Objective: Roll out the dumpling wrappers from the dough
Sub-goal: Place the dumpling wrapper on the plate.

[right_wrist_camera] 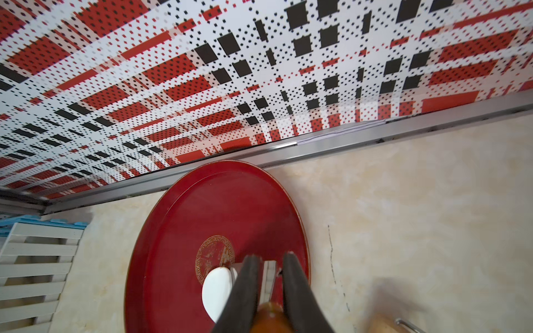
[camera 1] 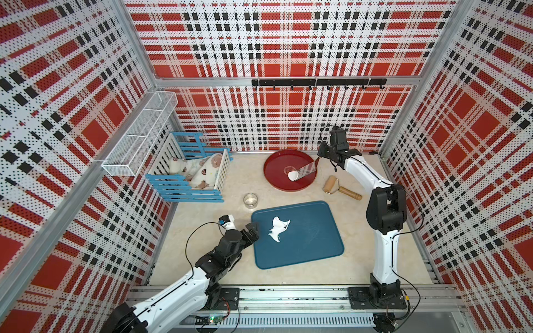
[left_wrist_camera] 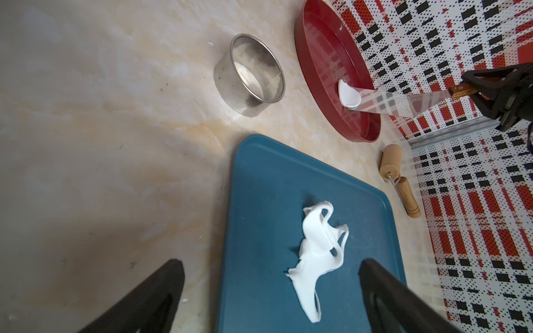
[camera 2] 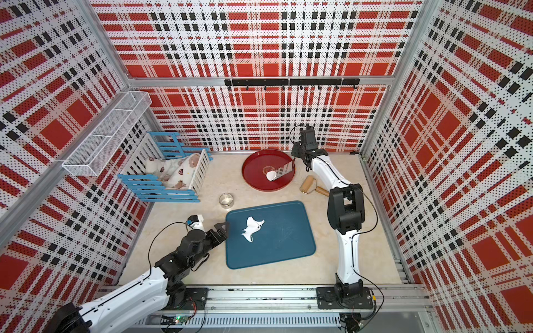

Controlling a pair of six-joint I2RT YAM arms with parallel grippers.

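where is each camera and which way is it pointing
Both top views: high at the front, looking down on the table; left arm and right arm show.
Left wrist: low, facing across blue tray and dough; open left gripper shows.
Right wrist: above red tray, looking down; right gripper shut on spatula.
Shared: wrapper, in both wrist views.

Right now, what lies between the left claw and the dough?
Only a bare strip of blue tray separates left claw from dough, in both top views.
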